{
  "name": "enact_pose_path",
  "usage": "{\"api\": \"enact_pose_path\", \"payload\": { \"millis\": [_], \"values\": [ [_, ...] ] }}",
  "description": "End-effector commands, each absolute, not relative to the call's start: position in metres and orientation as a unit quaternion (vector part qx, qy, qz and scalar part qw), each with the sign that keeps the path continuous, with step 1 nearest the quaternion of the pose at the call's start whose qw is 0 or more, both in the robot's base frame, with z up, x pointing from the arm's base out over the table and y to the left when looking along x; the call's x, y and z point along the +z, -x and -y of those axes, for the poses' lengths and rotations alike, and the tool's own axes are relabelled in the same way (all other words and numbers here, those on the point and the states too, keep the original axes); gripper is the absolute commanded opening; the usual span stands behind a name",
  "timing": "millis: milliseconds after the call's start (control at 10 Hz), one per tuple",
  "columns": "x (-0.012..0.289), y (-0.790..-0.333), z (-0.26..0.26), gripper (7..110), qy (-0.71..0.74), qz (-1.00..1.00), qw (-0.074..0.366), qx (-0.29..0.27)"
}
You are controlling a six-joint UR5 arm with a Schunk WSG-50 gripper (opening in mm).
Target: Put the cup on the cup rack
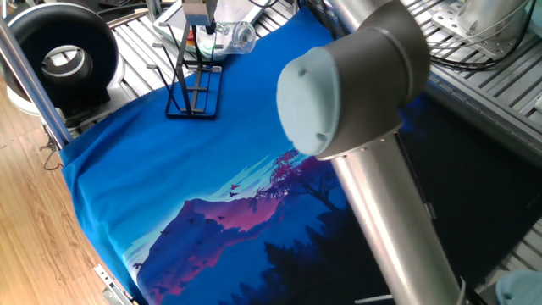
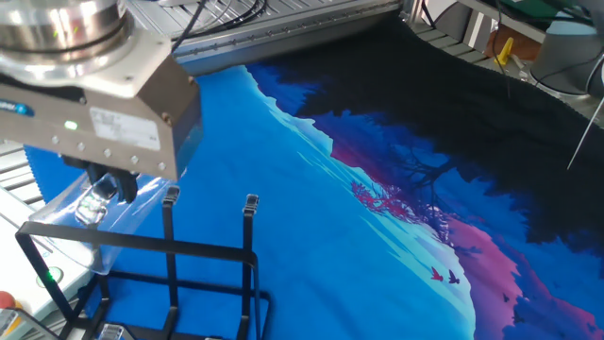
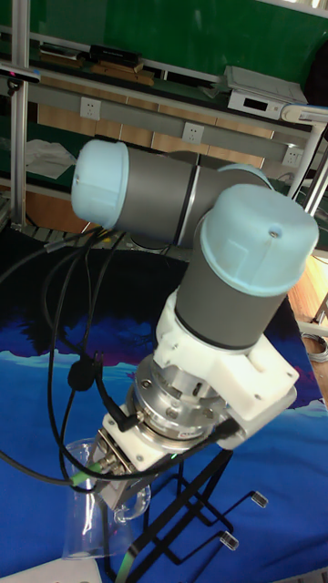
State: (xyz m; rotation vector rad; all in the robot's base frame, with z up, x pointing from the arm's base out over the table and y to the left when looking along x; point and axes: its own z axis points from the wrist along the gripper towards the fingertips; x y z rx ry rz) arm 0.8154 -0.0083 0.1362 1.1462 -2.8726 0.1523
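The cup [image 1: 236, 36] is a clear tumbler lying tilted on its side in the air above the far end of the cup rack [image 1: 192, 82]. My gripper [image 1: 207, 25] is shut on it from above. From the other fixed view, the gripper [image 2: 111, 189] pinches the cup [image 2: 80, 215] just left of the rack's upright prongs [image 2: 170, 201], over the rack's top bar [image 2: 142, 247]. In the tall fixed view the cup [image 3: 89, 521] hangs under the gripper [image 3: 117, 474], beside the black wire rack [image 3: 196, 510]. I cannot tell whether the cup touches a prong.
A blue printed cloth [image 1: 169, 178] covers the table. My arm's large elbow [image 1: 351, 89] blocks the middle right. A black round device [image 1: 59, 52] stands at the far left on metal slats. A white box [image 2: 42, 274] lies behind the rack. Wooden floor lies left of the table edge.
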Motion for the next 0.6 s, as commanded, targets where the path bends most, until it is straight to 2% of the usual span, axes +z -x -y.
{"api": "enact_pose_path", "payload": {
  "millis": [0,500],
  "values": [
    [0.1259,-0.8183,0.0,7,-0.383,0.922,0.03,0.046],
    [0.1187,-0.8188,-0.0021,7,-0.392,0.919,0.034,0.043]
  ]
}}
